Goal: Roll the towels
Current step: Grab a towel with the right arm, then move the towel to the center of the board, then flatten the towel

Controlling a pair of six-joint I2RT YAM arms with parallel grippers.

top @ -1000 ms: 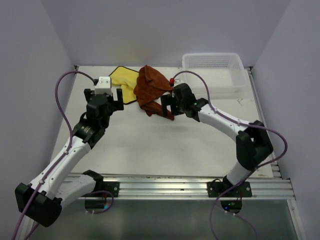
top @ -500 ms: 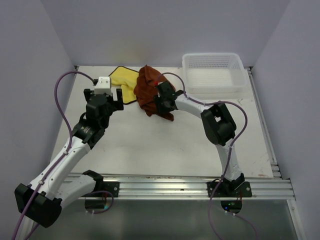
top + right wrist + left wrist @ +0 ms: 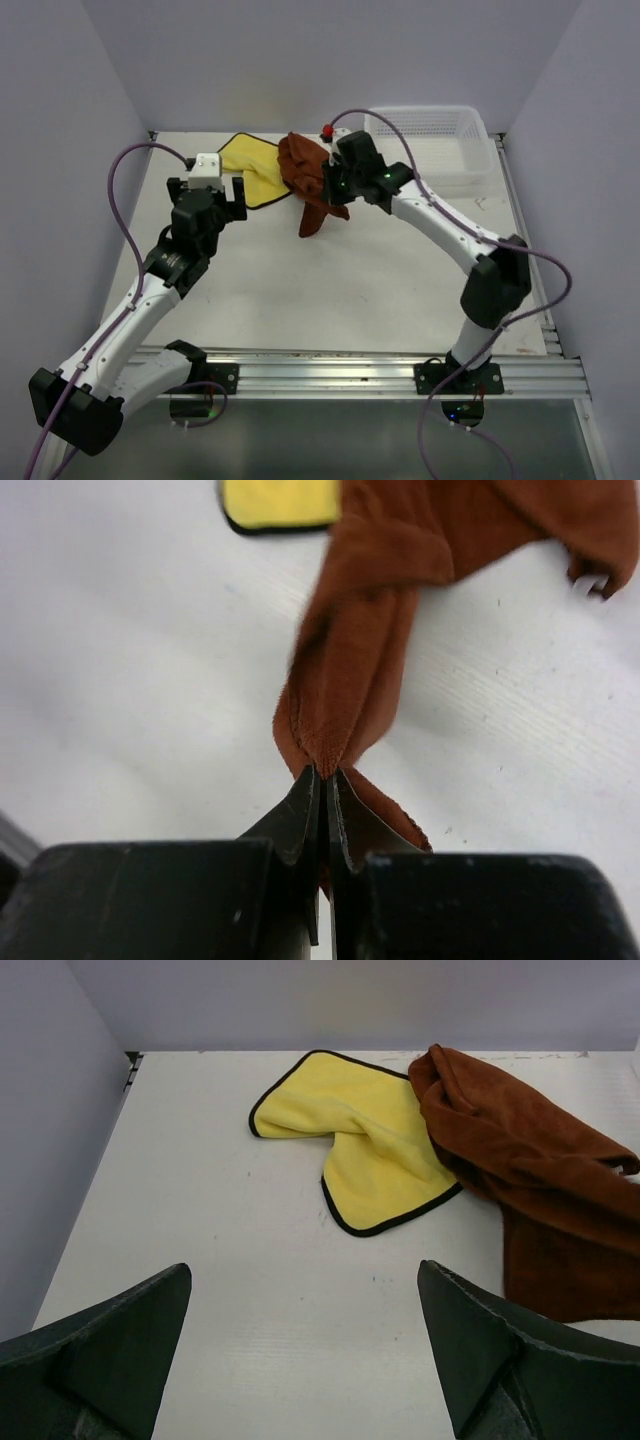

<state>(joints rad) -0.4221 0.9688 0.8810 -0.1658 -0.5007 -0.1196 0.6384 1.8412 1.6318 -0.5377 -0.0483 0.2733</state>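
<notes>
Change: your right gripper (image 3: 322,776) has just pinched shut on a fold of the brown towel (image 3: 365,670).
Left gripper (image 3: 302,1280): wide, empty.
Meaning: probably spreading it first; nothing rolled yet.

Yellow towel (image 3: 365,1140) on white table (image 3: 220,1290), brown towel (image 3: 540,1180) overlapping its right edge

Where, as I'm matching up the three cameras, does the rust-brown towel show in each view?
Top external: rust-brown towel at the far middle of the table, pinched by the right hand.
Left wrist: it fills the right side, lapping over the yellow towel.
Right wrist: centre, running up from the shut hand.
Shared landmark: the yellow towel, beside it in all three.
</notes>
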